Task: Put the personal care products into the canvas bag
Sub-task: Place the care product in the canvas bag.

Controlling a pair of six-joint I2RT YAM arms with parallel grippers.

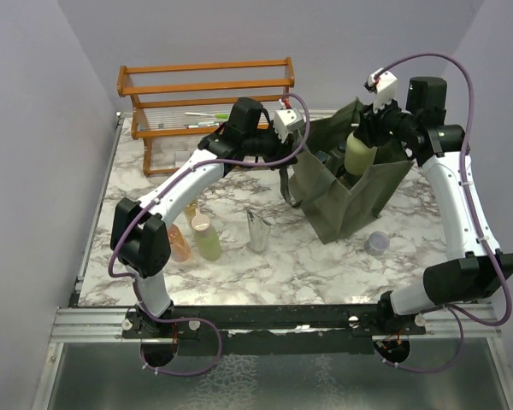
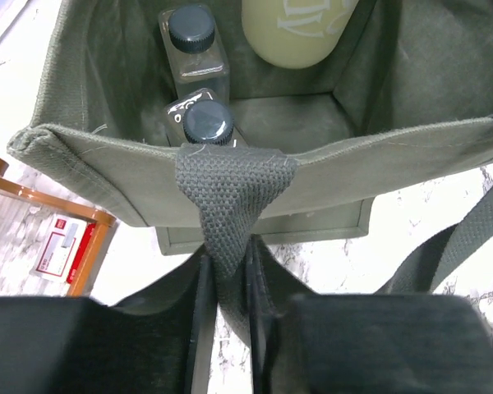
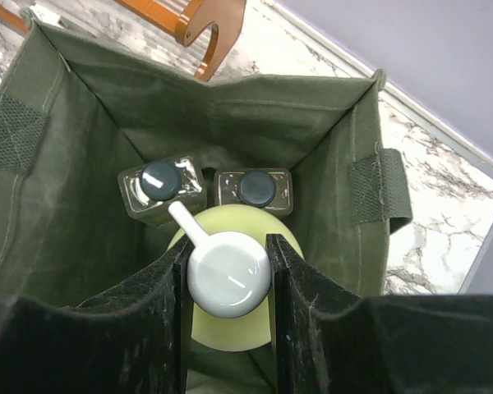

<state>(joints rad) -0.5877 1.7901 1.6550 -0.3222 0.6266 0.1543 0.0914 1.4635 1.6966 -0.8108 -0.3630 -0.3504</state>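
Hanging in the mouth of the bag (image 1: 350, 205), the pale green pump bottle (image 3: 230, 332) is upright, with its base below the rim. Its white pump head sits between the fingers of the right pincer (image 3: 228, 246), which is clamped on the bottle's top. Beside it, against the bag's left wall, two black capped bottles (image 3: 160, 185) stand side by side. The bag stands open on the desk (image 1: 308, 269), right of centre, its sides creased. The left pincer (image 2: 228, 267) is at the bag's left rim, narrowed onto the woven strap (image 2: 230, 189), which runs between its fingers. Well left of the bag, an orange bottle (image 1: 178, 243) and a green bottle (image 1: 209, 239) stand just beside each other, with a silver tube (image 1: 258, 231) upright near them. A lavender jar (image 1: 377, 243) sits near the bag's front corner. A wooden rack (image 1: 205, 85) stands at the back of the desk.
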